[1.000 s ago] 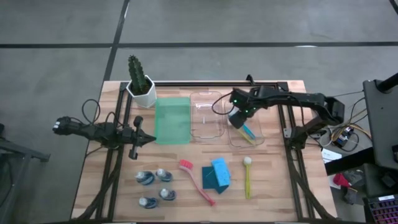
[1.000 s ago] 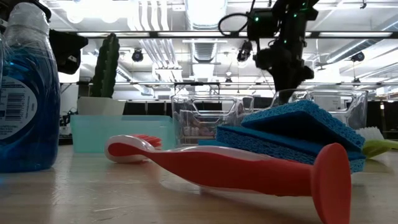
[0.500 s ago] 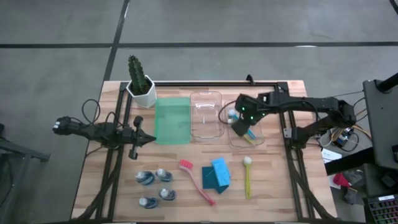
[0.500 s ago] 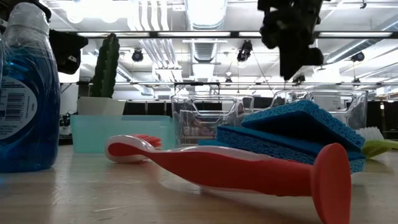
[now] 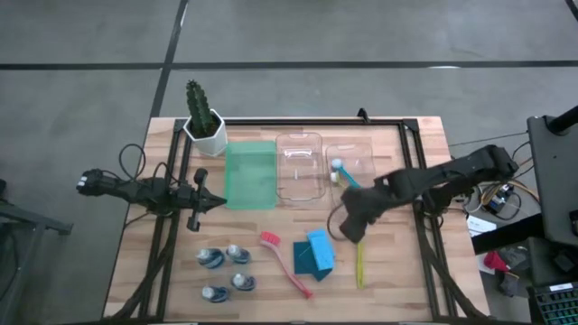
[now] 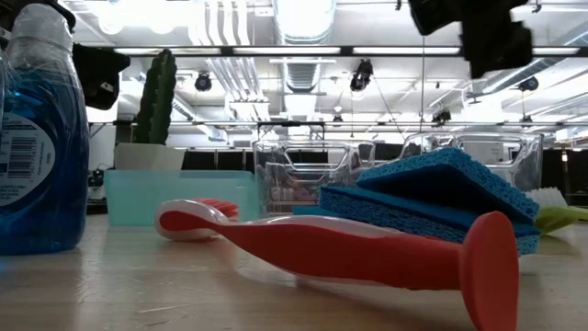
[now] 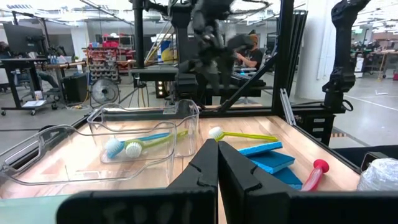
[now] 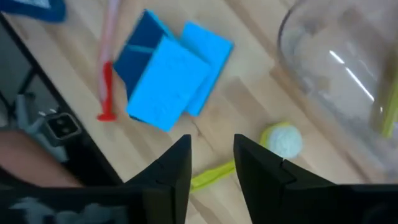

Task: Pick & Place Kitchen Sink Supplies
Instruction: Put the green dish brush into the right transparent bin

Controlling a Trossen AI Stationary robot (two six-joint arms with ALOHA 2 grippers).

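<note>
The right gripper (image 5: 354, 226) has been withdrawn from the clear tray (image 5: 359, 149) at the right of the tray row and is now held above the yellow-green brush (image 5: 359, 262), near the worktop's front edge; its fingers stand apart and nothing is held between them; in the right wrist view the brush head (image 8: 283, 139) lies just beyond the fingertips. A blue brush (image 5: 343, 173) has been left in that tray; from the left wrist view a second, yellow-green-handled brush (image 7: 146, 144) is seen lying beside it in the same tray; one delivery is therefore judged complete and the next pick is judged to be the yellow-green brush.

The middle clear tray (image 5: 299, 137) and the green tray (image 5: 249, 176) appear to hold nothing. Still on the worktop (image 5: 397, 289), toward the front edge: the blue sponges (image 5: 313, 255), the pink brush (image 5: 284, 264) and four small bottles (image 5: 226, 273) toward the front-left corner.

The left gripper (image 5: 200, 199) is parked near the left edge, beside the green tray, fingers pressed together and holding nothing.
</note>
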